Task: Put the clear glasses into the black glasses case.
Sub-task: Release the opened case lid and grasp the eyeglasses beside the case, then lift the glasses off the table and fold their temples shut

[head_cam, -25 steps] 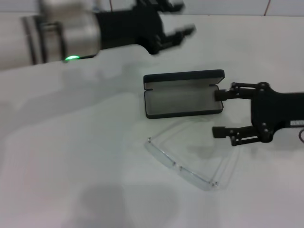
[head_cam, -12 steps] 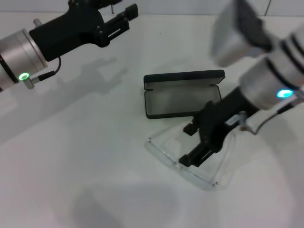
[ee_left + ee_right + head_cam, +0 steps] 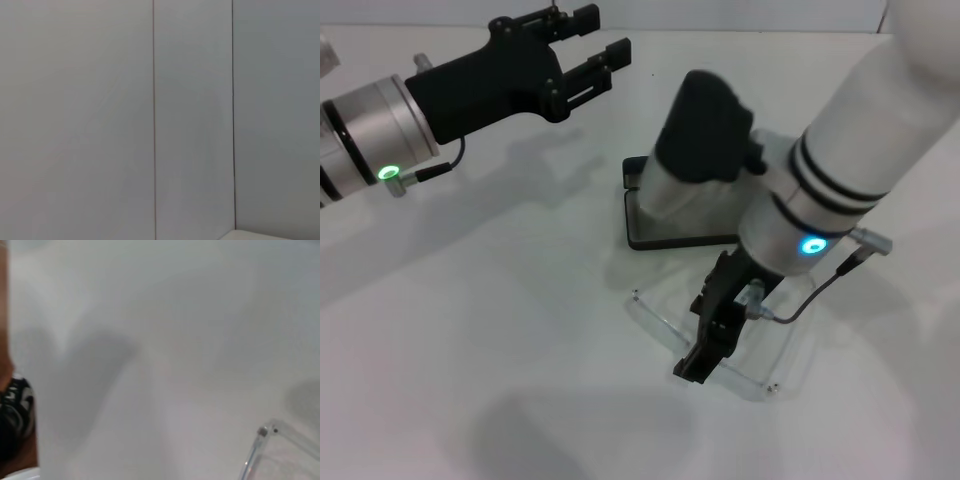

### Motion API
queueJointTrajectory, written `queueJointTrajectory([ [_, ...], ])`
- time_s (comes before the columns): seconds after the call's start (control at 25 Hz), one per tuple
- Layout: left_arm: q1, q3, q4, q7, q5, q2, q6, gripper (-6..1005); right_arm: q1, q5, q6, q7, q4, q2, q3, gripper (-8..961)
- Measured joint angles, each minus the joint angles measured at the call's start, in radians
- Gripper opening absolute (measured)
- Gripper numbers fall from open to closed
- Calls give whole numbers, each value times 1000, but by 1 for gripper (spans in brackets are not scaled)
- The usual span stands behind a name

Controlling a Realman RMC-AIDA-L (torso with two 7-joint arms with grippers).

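Note:
The clear glasses (image 3: 650, 316) lie unfolded on the white table, in front of the black glasses case (image 3: 665, 241). The case lies open, and my right arm covers most of it. My right gripper (image 3: 698, 338) points down over the glasses' front bar and is open, with one finger on each side of the bar. One hinge corner of the glasses (image 3: 262, 432) shows in the right wrist view. My left gripper (image 3: 596, 40) hangs open and empty above the table's far left, well away from both.
The white table (image 3: 500, 340) spreads to the left and front of the glasses. A tiled wall (image 3: 150, 120) fills the left wrist view.
My right arm has swung from beside the case to over it, and its gripper has come down onto the glasses' front bar. The left gripper has shifted slightly right.

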Motion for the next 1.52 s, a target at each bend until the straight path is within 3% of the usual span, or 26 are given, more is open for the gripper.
queueJointTrajectory([
  [0.32, -3, 0, -1, -1, 8, -6, 1, 517, 8, 10, 54, 41, 32, 0, -55, 806],
  [0.52, -7, 4, -1, -1, 18, -8, 1, 517, 8, 4, 13, 53, 32, 0, -64, 597],
  [0.64, -8, 17, -1, 1, 25, -9, 1, 518, 7, -1, -1, 52, 33, 0, -63, 425],
  [0.96, -12, 34, -1, -3, 27, -10, 1, 518, -18, -47, -9, 24, 5, -5, -37, 213],
  [1.08, -6, 35, 2, -15, 26, -9, 1, 518, -71, -50, -39, -53, -37, -8, 68, 114],
  [1.24, -3, 32, 1, -35, 28, -6, 37, 518, -168, -51, -96, -170, -111, -8, 228, 114],
  [1.36, -2, 34, 1, -75, 29, 8, 89, 519, -250, -25, -121, -296, -163, -8, 326, 114],
  [1.52, -2, 36, -5, -119, 35, 24, 194, 519, -375, 121, -130, -581, -188, -7, 441, 114],
])
